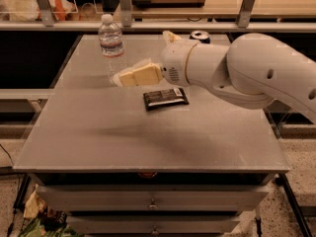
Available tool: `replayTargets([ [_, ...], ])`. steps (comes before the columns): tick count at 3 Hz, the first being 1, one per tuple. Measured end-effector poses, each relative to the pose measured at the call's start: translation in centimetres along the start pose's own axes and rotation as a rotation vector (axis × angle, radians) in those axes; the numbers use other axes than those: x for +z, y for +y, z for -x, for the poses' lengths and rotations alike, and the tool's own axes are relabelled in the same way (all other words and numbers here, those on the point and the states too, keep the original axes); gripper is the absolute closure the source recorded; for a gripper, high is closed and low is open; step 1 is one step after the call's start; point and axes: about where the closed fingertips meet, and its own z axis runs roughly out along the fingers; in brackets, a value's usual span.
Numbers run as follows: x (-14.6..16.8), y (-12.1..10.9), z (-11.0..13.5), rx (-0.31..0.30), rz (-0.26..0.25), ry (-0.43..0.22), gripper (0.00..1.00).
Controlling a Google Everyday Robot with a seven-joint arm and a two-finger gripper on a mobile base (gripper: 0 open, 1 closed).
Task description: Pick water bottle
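The water bottle point(111, 44) is small, clear and ribbed, with a white cap and a white-and-red label band. It stands upright at the far left of the grey table point(148, 137). My gripper point(123, 77), cream-coloured at the end of the white arm point(247, 73), hovers over the table just right of and in front of the bottle's lower part, pointing left. It holds nothing that I can see.
A flat black packet point(166, 98) lies on the table below the wrist. The top of a can point(200, 35) shows behind the arm at the far edge. A rail and shelves run behind the table. Drawers sit under the table's front edge.
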Motion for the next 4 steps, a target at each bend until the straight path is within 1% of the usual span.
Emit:
replayTargets([
  [1, 3.2, 0.2, -0.4, 0.043, -0.029, -0.018, 0.0],
  [2, 5.6, 0.5, -0.8, 0.077, -0.042, -0.019, 0.0],
  [3, 7.6, 1.1, -1.0, 0.109, -0.031, -0.032, 0.0],
  [4, 9.4, 1.3, -1.1, 0.129, -0.032, -0.047, 0.0],
])
